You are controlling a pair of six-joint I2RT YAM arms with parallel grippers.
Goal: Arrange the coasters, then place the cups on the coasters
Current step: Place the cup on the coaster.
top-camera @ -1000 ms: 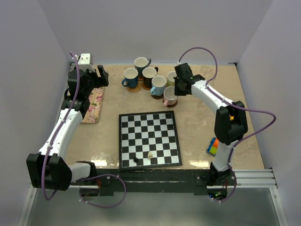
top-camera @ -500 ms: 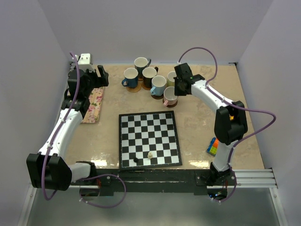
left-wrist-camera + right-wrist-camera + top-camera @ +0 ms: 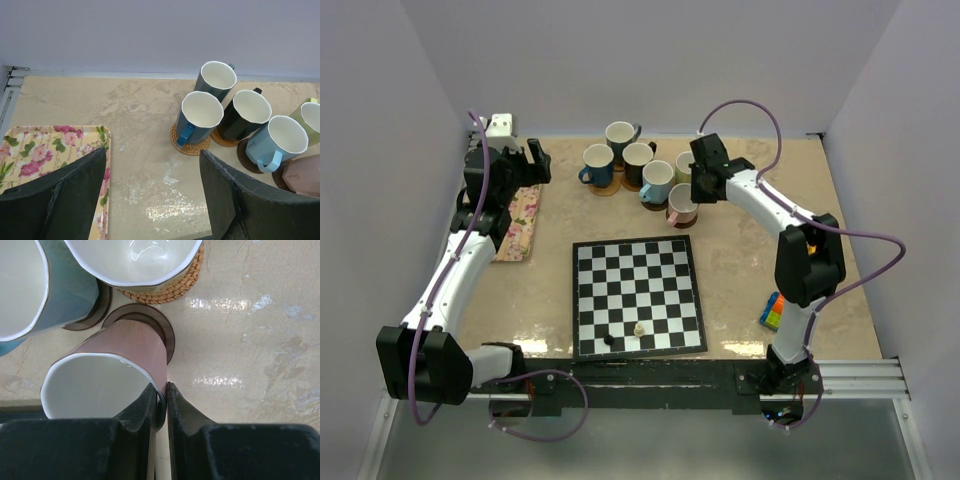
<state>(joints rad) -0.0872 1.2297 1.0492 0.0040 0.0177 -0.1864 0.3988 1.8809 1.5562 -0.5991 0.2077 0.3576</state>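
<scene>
Right now your right pincer [image 3: 162, 390] is clenched on the pink cup [image 3: 125, 352], with one finger inside the rim and the other outside against the wall. That cup stands on a dark brown coaster [image 3: 159, 322], just beside the light blue cup [image 3: 65, 290], in the cluster at the far side of the worktop [image 3: 260, 340]. Your left pincer [image 3: 152, 157] hangs spread wide and grasps nothing, over bare worktop next to the floral mat [image 3: 45, 150].

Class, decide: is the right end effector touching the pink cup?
Touching. The right wrist view shows the right end effector pinching the rim of the pink cup, one finger inside, one outside.
</scene>
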